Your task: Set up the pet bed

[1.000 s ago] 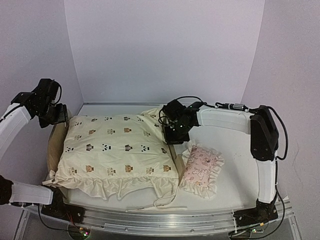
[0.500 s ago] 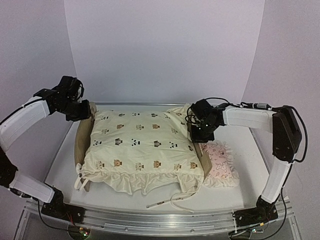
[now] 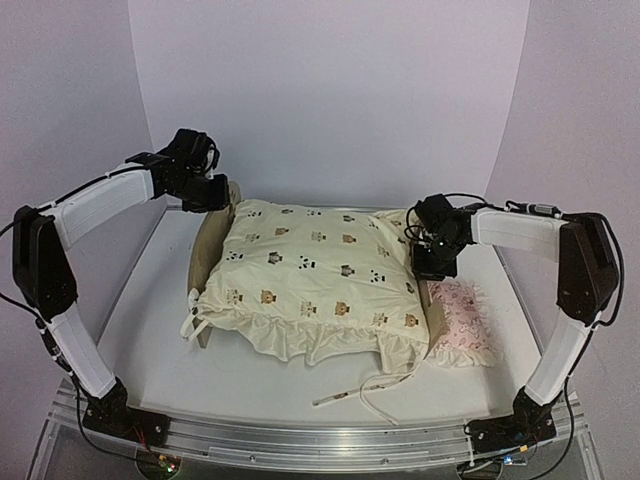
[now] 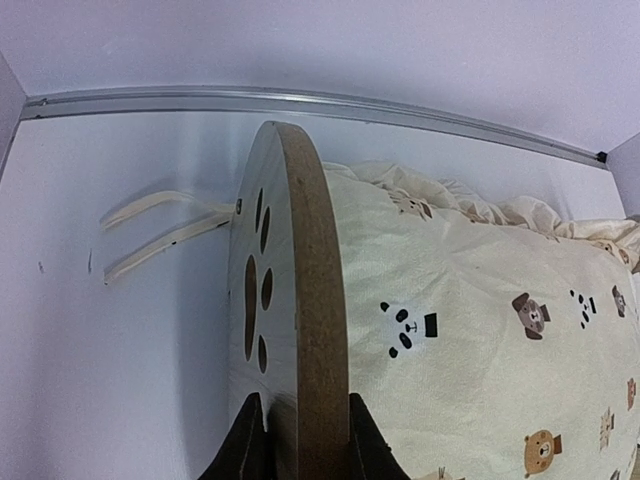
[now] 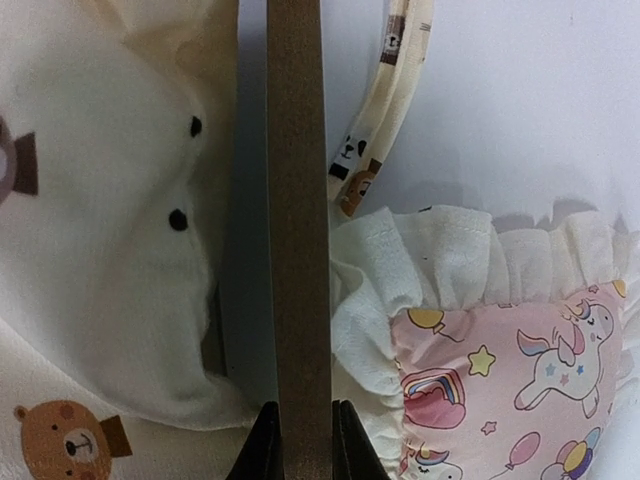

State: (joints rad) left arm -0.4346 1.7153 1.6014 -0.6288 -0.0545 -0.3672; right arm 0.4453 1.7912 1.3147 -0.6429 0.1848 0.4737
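The bed is sitting mid-surface with its long axis running left to right, the left end angling slightly toward the far wall. Its headboard, with the paw-print cutout, is standing upright at the left end and facing left. The footboard is standing at the right end, a little nearer.

The left pincer is reaching in from the far left and gripping the headboard's top edge, one finger pressing on each face. The right pincer is gripping the footboard's top edge the same way, its fingers closing on both sides of the board.

A cream animal-print cushion is lying over the whole bed between the two boards, hiding the base, and its ruffle is hanging over the near side. Its ties are trailing onto the surface in front of the bed, and more are lying just left of the headboard in the left wrist view.

A pink pillow is resting on the surface just right of the footboard, its ruffle touching the board.
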